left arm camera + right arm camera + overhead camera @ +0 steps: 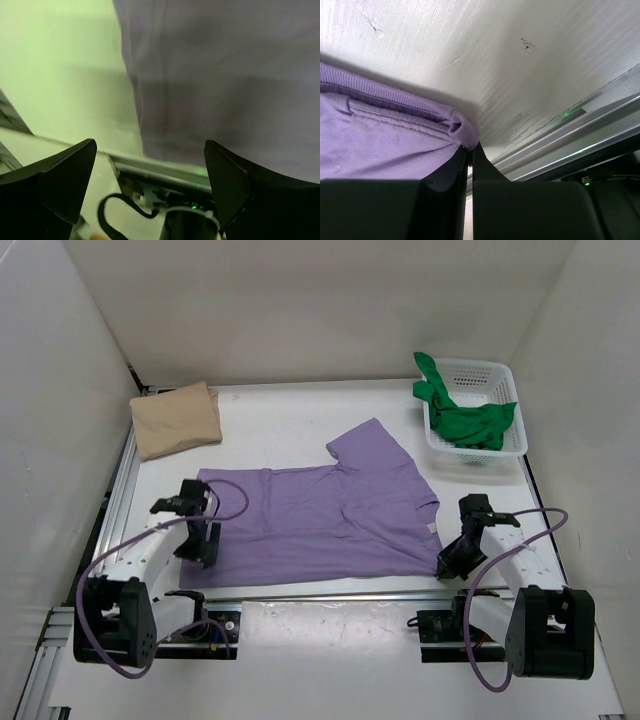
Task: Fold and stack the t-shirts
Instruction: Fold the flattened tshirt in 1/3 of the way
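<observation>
Left wrist view blurs the purple shirt (225, 75), cropped at 2 edges.

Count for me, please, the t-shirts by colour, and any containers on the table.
Tan t-shirt: 1
Purple t-shirt: 1
Green t-shirt: 1
White basket: 1
Total: 4

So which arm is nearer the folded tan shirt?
Left. The left tool hovers on the same side as the tan shirt; the right tool grips the purple shirt far across.

Three t-shirts (178, 418) (330, 515) (470, 422), one basket (480, 367), two claws (205, 545) (447, 562).
</observation>
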Robot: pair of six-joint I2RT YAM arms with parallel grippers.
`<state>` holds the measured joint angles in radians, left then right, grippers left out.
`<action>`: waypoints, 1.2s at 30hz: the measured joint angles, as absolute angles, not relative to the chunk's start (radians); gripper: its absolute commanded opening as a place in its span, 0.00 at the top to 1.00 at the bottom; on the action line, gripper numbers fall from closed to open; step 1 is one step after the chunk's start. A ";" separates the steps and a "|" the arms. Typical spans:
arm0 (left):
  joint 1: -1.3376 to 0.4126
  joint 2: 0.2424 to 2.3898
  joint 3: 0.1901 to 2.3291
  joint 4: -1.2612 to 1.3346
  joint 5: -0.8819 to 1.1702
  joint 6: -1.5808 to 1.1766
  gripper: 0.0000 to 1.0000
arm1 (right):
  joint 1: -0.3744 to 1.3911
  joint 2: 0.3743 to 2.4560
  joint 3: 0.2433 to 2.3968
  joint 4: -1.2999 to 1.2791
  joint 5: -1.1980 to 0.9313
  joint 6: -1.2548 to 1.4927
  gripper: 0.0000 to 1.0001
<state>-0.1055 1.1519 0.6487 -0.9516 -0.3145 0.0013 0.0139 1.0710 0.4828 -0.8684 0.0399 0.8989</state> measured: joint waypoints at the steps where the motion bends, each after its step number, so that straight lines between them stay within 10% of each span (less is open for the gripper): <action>1: -0.083 1.137 0.603 -0.961 -0.314 0.001 0.00 | 0.014 1.074 0.485 -0.869 0.040 0.897 1.00; 12: 0.165 1.207 0.564 -0.967 -0.226 0.012 0.13 | 0.014 1.096 0.495 -0.869 0.041 0.878 1.00; 18: 0.162 1.291 0.589 -0.948 -0.134 0.007 0.90 | 0.014 1.099 0.500 -0.875 0.043 0.875 1.00; 32: 0.217 1.165 0.572 -1.002 -0.161 -0.001 0.86 | 0.018 0.841 0.555 -1.121 0.100 0.958 0.99; 36: 0.217 1.165 0.571 -1.036 -0.173 0.000 0.45 | 0.021 0.823 0.592 -1.176 0.121 0.977 0.47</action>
